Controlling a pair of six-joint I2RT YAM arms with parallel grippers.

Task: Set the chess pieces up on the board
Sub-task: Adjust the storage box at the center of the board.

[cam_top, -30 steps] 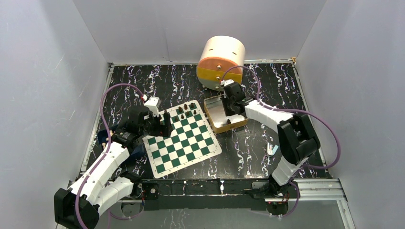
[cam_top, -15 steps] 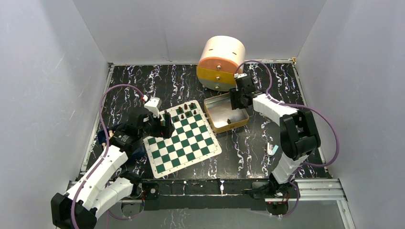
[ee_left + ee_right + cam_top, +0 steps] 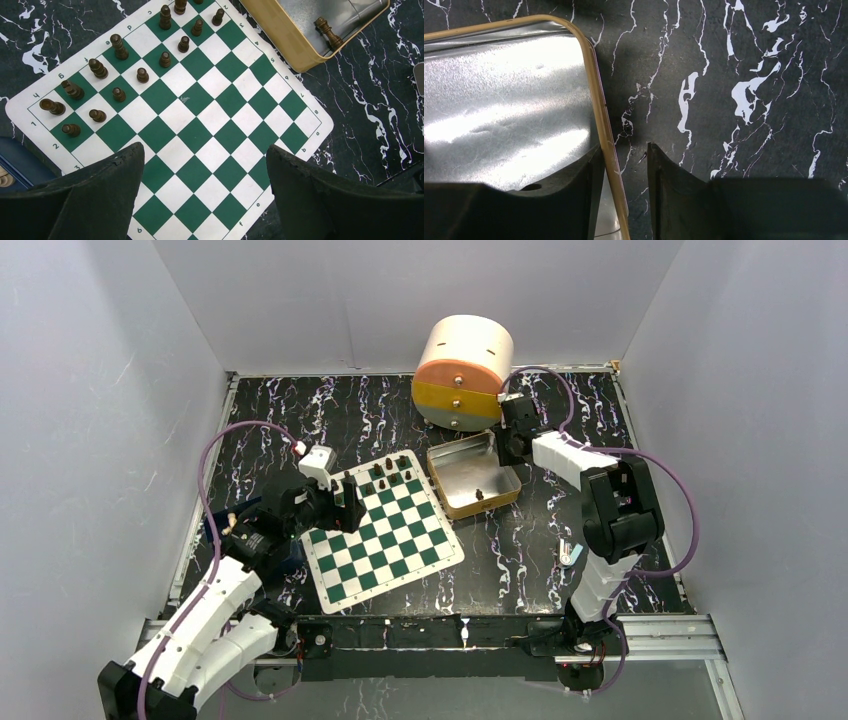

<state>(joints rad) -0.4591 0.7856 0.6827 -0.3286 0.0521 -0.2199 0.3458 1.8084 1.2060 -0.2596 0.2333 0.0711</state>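
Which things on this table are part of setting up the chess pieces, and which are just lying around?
For the job: the board; the chess pieces on it; one more piece in the tan tin.
Lying about: the round cream-and-orange container; a small silver item; a blue object beside the board.

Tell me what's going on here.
Two robot arms are setting up a chess set. Dark chess pieces stand in two rows along one edge of the board; one more piece sits in the tan tin beside it. The left gripper hovers open over the board, holding nothing. The right gripper straddles the tin's rim; grip unclear.
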